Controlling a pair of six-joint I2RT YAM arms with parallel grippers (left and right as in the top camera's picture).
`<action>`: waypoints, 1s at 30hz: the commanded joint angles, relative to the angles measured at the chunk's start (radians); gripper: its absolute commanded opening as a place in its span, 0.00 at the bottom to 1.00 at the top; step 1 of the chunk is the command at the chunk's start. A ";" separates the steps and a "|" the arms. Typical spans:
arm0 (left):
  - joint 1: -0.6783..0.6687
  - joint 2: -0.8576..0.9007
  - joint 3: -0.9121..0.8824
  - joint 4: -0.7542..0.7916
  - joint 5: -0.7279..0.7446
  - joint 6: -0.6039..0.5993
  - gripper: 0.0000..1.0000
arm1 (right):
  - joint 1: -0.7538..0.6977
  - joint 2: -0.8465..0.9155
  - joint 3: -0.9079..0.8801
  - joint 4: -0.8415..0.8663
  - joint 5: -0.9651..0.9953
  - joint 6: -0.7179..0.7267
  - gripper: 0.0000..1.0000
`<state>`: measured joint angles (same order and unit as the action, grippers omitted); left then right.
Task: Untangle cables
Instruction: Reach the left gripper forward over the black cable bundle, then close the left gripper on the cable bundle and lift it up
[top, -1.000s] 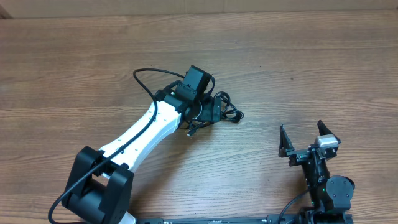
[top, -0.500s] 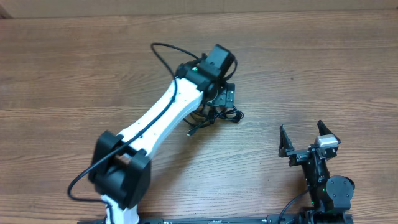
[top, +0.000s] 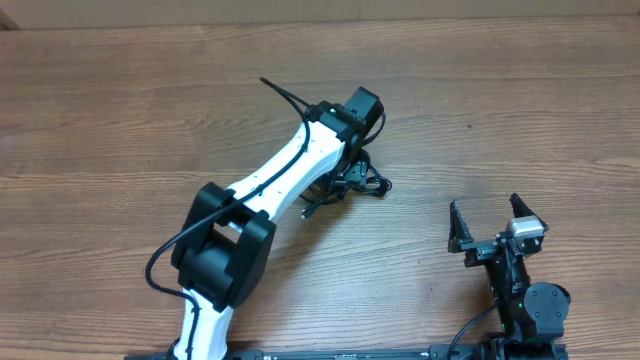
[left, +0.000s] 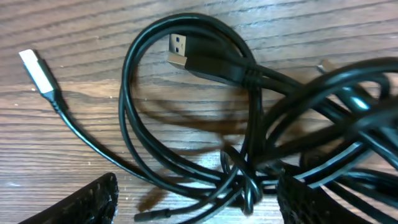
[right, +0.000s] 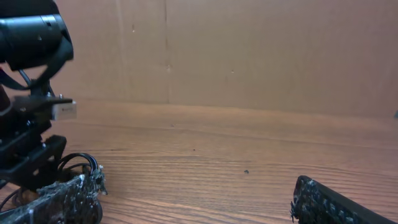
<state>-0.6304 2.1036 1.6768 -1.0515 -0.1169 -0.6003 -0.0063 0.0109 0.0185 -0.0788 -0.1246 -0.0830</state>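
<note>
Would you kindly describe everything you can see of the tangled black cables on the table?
The thin black rubbery-looking cables lie in a heap on the brown wooden table, several strands looping and knotting together. One end is a black USB plug with a metal mouth; another strand trails out to a slim silvery plug. The left claw is open above the knot.

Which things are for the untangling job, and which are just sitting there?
For the job: cables, tangled in a heap; left gripper, open above them.
Just there: right gripper, open, away from the heap; thick wire fixed on the left arm; wooden table.
</note>
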 joint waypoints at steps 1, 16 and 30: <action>-0.014 0.031 0.019 -0.002 -0.001 -0.029 0.81 | -0.002 -0.009 -0.011 0.005 0.000 -0.004 1.00; -0.019 0.035 -0.013 0.031 0.014 -0.063 0.43 | -0.002 -0.008 -0.011 0.005 0.000 -0.004 1.00; -0.020 0.035 -0.018 0.042 0.009 -0.079 0.43 | -0.002 -0.008 -0.011 0.005 0.000 -0.004 1.00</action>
<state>-0.6418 2.1292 1.6741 -1.0176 -0.1051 -0.6552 -0.0063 0.0109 0.0185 -0.0788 -0.1246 -0.0826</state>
